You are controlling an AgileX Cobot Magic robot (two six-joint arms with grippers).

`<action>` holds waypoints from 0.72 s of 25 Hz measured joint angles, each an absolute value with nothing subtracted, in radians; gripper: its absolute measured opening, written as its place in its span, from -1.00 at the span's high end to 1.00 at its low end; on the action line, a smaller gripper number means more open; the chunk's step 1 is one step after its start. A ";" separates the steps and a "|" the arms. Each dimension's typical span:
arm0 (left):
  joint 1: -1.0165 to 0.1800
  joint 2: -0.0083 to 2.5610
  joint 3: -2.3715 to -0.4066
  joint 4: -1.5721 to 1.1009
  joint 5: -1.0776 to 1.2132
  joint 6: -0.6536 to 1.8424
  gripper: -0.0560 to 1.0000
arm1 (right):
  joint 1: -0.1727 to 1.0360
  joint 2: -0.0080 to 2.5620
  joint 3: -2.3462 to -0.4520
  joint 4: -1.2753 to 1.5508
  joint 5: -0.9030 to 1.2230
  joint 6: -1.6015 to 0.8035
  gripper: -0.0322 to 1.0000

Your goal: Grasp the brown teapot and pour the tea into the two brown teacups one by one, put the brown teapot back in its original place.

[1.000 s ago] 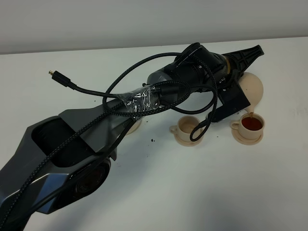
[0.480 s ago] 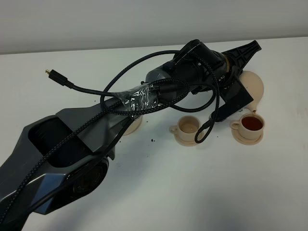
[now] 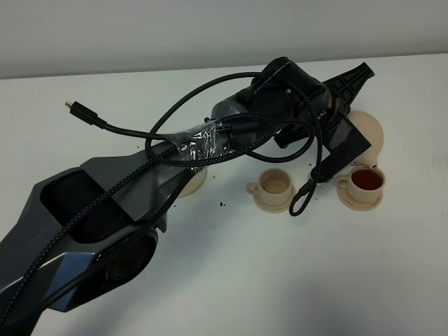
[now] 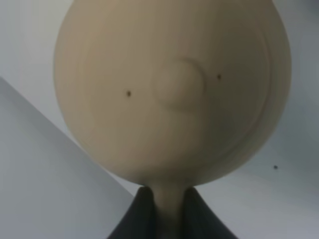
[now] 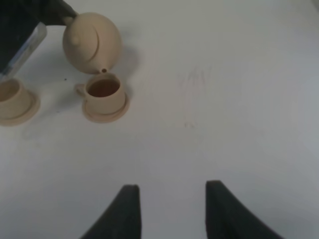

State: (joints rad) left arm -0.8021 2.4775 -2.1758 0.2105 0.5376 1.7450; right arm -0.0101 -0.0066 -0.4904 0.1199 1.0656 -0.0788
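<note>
The brown teapot (image 3: 369, 130) hangs tilted above the right teacup (image 3: 366, 182), which holds red-brown tea on its saucer. My left gripper (image 3: 358, 85) is shut on the teapot's handle; in the left wrist view the teapot (image 4: 172, 89) shows lid-on, its handle pinched at my gripper (image 4: 167, 201). The left teacup (image 3: 274, 185) stands on its saucer with no dark tea showing. The wider saucer (image 3: 195, 181) is mostly hidden under my left arm. The right wrist view shows the teapot (image 5: 92, 42), the filled cup (image 5: 103, 90) and my open, empty right gripper (image 5: 172, 209).
My left arm and its looping black cable (image 3: 306, 192) stretch across the white table (image 3: 294, 266) from the lower left, the cable hanging close to the left cup. Small dark specks (image 3: 222, 204) lie near the wide saucer. A cable plug (image 3: 73, 107) sticks out at the far left.
The left wrist has turned and the teapot has tipped back a little, its spout still at the right cup's rim. The cable loop has swung lower beside the left cup.
</note>
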 joint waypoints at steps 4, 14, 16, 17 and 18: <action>-0.802 2.473 -2.176 0.211 0.549 1.703 0.61 | -0.010 -0.007 -0.490 0.120 1.066 -0.079 0.29; -0.786 2.407 -2.176 0.171 0.696 1.532 0.61 | -0.010 -0.007 -0.490 0.120 1.066 -0.079 0.29; -0.777 2.394 -2.176 0.167 0.733 1.464 0.61 | -0.010 -0.007 -0.490 0.120 1.066 -0.079 0.29; -0.772 2.388 -2.176 0.166 0.749 1.424 0.61 | -0.010 -0.007 -0.490 0.120 1.066 -0.079 0.29; -0.769 2.381 -2.176 0.166 0.771 1.390 0.61 | -0.010 -0.007 -0.490 0.120 1.066 -0.079 0.29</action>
